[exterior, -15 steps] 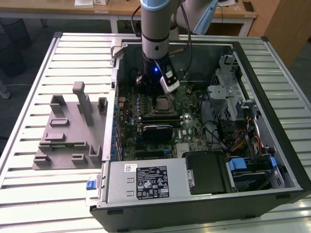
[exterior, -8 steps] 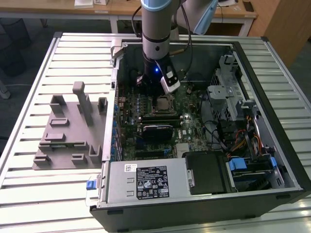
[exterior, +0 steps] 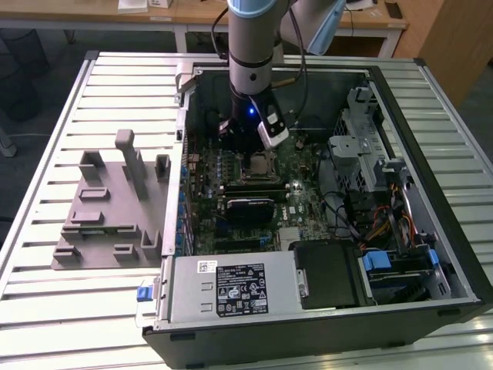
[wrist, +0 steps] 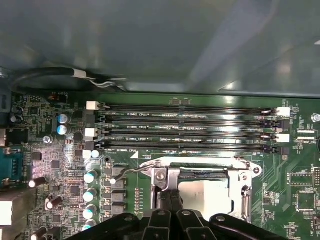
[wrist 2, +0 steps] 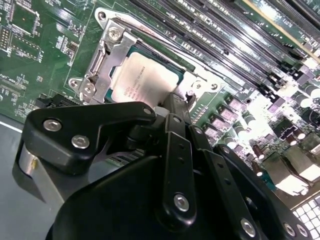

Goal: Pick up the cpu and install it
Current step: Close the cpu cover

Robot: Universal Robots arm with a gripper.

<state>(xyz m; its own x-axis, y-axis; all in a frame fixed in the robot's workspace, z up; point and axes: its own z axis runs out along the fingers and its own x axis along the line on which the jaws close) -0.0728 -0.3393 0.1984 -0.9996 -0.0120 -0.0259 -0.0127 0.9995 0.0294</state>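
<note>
The cpu [wrist 2: 145, 80], a flat square chip with a pale metal top, lies flat inside the open metal-framed socket [wrist 2: 106, 50] on the green motherboard. It also shows in the first wrist view as the cpu [wrist: 207, 196] within the socket frame [wrist: 161, 176]. My gripper [wrist 2: 176, 101] hangs just over the chip's edge, its two black fingers pressed together with nothing between them. In the first wrist view the gripper [wrist: 172, 199] stands at the socket's side. In the exterior view the gripper [exterior: 245, 145] is low inside the case, just behind the cpu [exterior: 259, 165].
The open computer case [exterior: 400, 116] lies on a slatted metal table. A grey plastic tray with upright pegs [exterior: 108, 208] stands at the exterior view's left. Memory slots [wrist: 185, 127] run beside the socket. A power supply [exterior: 231, 289] and drive cage [exterior: 362, 146] crowd the case.
</note>
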